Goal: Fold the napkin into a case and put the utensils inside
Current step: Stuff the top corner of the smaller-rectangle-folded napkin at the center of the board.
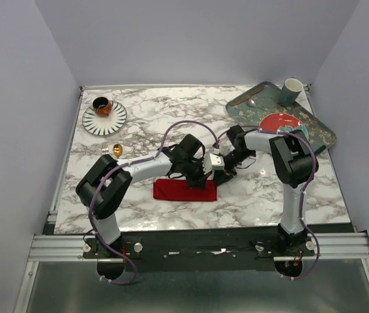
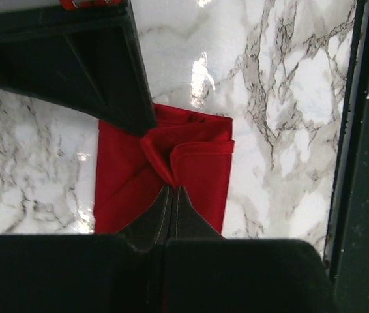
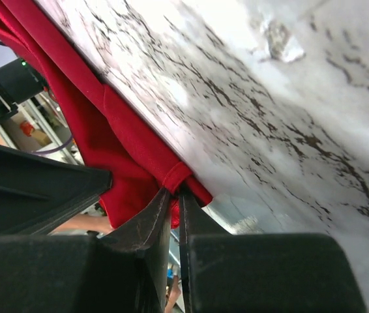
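The napkin lies folded into a narrow strip on the marble table, in the lower middle of the top view. Its long axis runs left to right across that frame. Both arms converge on the right-hand end of the strip, and the left-hand end is free. The left gripper is closed, and its tips pinch a raised ridge of cloth at the centre of the left wrist view. Most of the cloth lies below the tips, toward the bottom of that frame. The right gripper is drawn narrow onto a hemmed edge at the lower centre of the right wrist view. From there the cloth runs off to the upper left. Because both grips sit at one end, the next fold probably depends on carrying that end along or across the long axis, and neither arm is clearly nearer. The utensils cannot be picked out with confidence. The tray at the upper right of the top view is nearer the right arm.
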You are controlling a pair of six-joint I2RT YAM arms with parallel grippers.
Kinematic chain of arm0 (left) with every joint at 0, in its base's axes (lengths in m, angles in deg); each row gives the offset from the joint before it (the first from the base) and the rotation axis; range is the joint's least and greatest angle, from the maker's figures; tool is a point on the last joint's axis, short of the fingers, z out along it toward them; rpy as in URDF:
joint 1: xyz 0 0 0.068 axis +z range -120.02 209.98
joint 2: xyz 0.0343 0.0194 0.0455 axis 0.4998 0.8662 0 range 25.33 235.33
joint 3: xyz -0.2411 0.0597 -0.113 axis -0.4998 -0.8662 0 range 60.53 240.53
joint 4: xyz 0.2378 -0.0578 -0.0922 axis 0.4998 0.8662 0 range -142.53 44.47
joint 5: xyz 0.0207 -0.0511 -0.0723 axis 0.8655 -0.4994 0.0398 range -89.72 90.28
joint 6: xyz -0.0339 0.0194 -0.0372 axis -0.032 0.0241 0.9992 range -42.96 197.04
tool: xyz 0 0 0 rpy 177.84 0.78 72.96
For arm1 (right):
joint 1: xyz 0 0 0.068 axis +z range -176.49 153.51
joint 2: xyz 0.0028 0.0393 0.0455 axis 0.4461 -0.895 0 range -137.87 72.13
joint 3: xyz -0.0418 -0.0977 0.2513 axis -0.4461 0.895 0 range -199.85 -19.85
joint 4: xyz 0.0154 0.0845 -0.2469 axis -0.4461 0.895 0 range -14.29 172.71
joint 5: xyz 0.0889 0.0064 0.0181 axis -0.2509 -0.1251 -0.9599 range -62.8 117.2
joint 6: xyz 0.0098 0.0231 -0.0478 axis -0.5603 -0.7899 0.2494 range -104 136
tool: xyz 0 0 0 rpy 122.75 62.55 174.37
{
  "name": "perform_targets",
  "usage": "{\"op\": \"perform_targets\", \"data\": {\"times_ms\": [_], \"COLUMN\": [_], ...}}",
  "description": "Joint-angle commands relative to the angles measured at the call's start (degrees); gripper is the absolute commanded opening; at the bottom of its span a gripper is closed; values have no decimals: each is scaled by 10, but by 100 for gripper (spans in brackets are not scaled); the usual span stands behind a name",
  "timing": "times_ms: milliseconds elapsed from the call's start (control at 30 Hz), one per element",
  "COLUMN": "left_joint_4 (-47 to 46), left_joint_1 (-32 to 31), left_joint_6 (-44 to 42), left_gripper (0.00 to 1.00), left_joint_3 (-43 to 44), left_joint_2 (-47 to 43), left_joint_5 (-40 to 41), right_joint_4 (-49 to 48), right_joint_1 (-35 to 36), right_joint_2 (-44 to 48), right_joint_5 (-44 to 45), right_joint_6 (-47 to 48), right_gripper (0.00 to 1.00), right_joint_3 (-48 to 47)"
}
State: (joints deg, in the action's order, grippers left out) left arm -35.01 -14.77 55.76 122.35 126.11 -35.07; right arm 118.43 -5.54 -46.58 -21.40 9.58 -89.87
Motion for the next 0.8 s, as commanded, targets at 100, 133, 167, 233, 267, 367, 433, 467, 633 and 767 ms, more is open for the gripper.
{"op": "perform_targets", "data": {"times_ms": [100,133,167,233,267,367,433,467,633,767], "left_joint_4": [-8,-11,-13,-20,-23,-31,-34,-32,-28,-27], "left_joint_1": [8,10,12,23,28,44,53,54,59,63], "left_joint_6": [114,130,138,156,172,192,195,196,204,210], "left_gripper": [0,0,0,0,0,0,0,0,0,0], "left_joint_3": [-52,-53,-55,-56,-57,-52,-50,-44,-36,-33], "left_joint_2": [-33,-30,-28,-21,-17,-7,1,4,31,49], "left_joint_5": [-9,-11,-11,-16,-20,-31,-38,-43,-60,-69], "right_joint_4": [-25,-26,-26,-26,-27,-27,-28,-30,-35,-44], "right_joint_1": [2,2,2,2,3,2,2,2,2,2], "right_joint_2": [-17,-15,-14,-12,-8,-4,-1,1,27,59], "right_joint_5": [98,100,101,103,105,108,107,105,88,67], "right_joint_6": [19,21,23,30,33,42,47,47,50,48], "right_gripper": [18,18,18,18,18,18,18,18,19,22], "right_joint_3": [-17,-19,-20,-21,-22,-21,-21,-19,-14,-7]}}
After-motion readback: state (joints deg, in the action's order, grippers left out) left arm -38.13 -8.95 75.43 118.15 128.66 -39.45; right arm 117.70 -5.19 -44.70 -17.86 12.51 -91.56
